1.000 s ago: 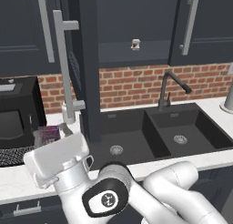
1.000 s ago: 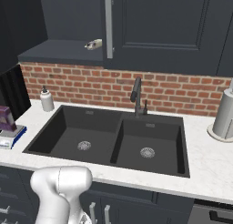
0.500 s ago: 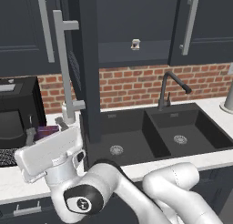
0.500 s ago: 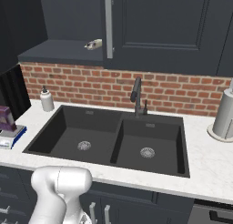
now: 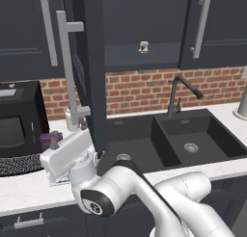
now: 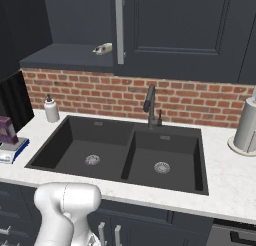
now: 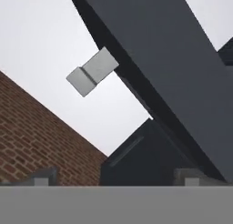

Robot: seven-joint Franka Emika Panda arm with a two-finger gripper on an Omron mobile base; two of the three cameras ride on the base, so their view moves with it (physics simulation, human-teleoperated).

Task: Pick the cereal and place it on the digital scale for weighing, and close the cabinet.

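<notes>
The purple cereal [image 6: 7, 130] stands upright on the small digital scale [image 6: 14, 146] at the counter's left end. From the left base view the cereal [image 5: 50, 139] peeks out just behind my white hand [image 5: 67, 154]. The cabinet door [image 5: 91, 72] hangs open over the counter, its long silver handle [image 5: 67, 72] facing me. Along the hand view my gripper [image 7: 117, 178] is open, its tips wide apart with nothing between them, looking up at the door's edge and a handle bracket [image 7: 93, 73].
A black microwave [image 5: 17, 120] sits left of the scale, with a dark woven mat [image 5: 19, 164] in front. The double sink [image 6: 125, 150] and faucet [image 6: 150, 105] fill the middle. A soap bottle [image 6: 51, 110], paper towel roll [image 6: 246, 130] and small shelf jar [image 6: 102, 49] stand around.
My arm's wrist has rolled and the hand has risen a little in front of the cereal. The jaws stay open. Cereal, scale and door have not moved.
</notes>
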